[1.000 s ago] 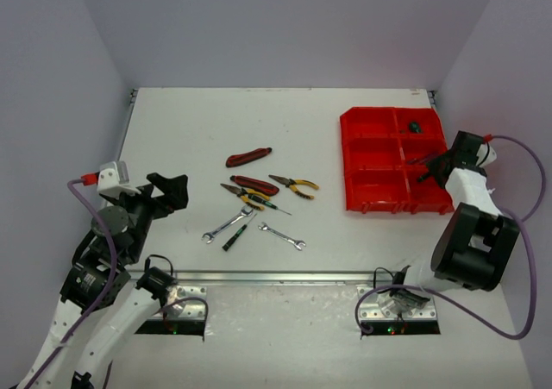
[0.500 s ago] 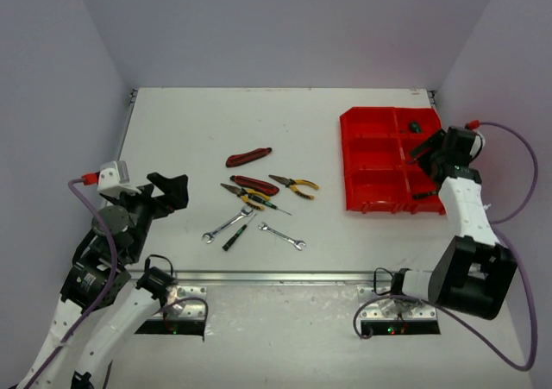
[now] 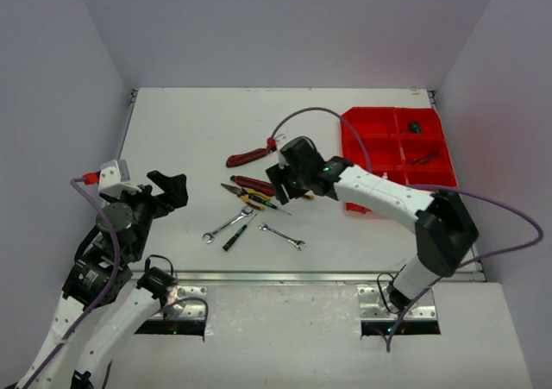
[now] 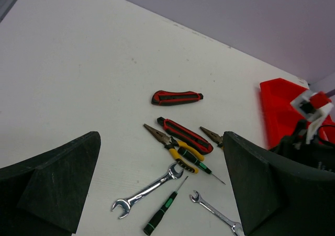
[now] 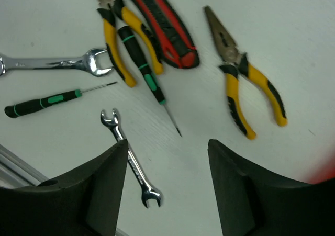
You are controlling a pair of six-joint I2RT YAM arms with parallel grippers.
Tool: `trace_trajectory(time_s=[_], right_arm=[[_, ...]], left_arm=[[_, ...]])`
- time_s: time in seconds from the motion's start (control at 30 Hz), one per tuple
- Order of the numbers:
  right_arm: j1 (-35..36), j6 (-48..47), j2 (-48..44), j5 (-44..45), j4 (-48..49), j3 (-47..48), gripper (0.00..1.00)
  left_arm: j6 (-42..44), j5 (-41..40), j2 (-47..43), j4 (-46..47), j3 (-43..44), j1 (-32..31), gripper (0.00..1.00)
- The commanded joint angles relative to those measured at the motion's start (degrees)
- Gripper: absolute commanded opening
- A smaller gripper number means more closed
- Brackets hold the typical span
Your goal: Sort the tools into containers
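Right wrist view: our right gripper (image 5: 167, 146) hangs spread, empty, over yellow-handled needle-nose pliers (image 5: 246, 84) on table (image 5: 298, 32) beside red utility knife (image 5: 157, 24). We judge pliers stiff, light, grippy; pinch across both handles near pivot. Left gripper (image 4: 161, 142) gapes, idle.

Tools (image 3: 250, 201) lie clustered mid-table, left of the tray (image 3: 373, 130) at the far right corner; two more tools (image 3: 423, 158) lie in its right compartments.

We are seeing the left arm (image 3: 110, 234) and right arm (image 3: 384, 191) wearing white shells over black joints, each trailing a purple cable (image 3: 319, 110) tipped with a red plug (image 3: 274, 141), tool fingers (image 5: 104, 194) showing black.
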Motion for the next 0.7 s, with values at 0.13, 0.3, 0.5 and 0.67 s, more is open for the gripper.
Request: trace_trajectory(time_s=[0.13, 0.3, 0.5, 0.67], right_arm=[[5.5, -16.3, 19.9, 4.5, -3.7, 14.3, 0.58], [5.5, -18.1, 27.4, 3.8, -5.0, 19.0, 0.51], [5.5, -18.1, 29.4, 1.0, -4.9, 18.5, 0.38], [5.5, -18.1, 29.4, -2.0, -5.9, 17.6, 0.08]], left_arm=[[-0.9, -1.8, 1.2, 0.9, 0.8, -0.6, 1.0], [-0.9, -1.8, 1.1, 1.0, 0.7, -0.6, 1.0], [-0.8, -1.3, 1.1, 1.2, 0.7, -0.6, 1.0], [-0.7, -1.1, 1.1, 1.2, 0.6, -0.6, 1.0]])
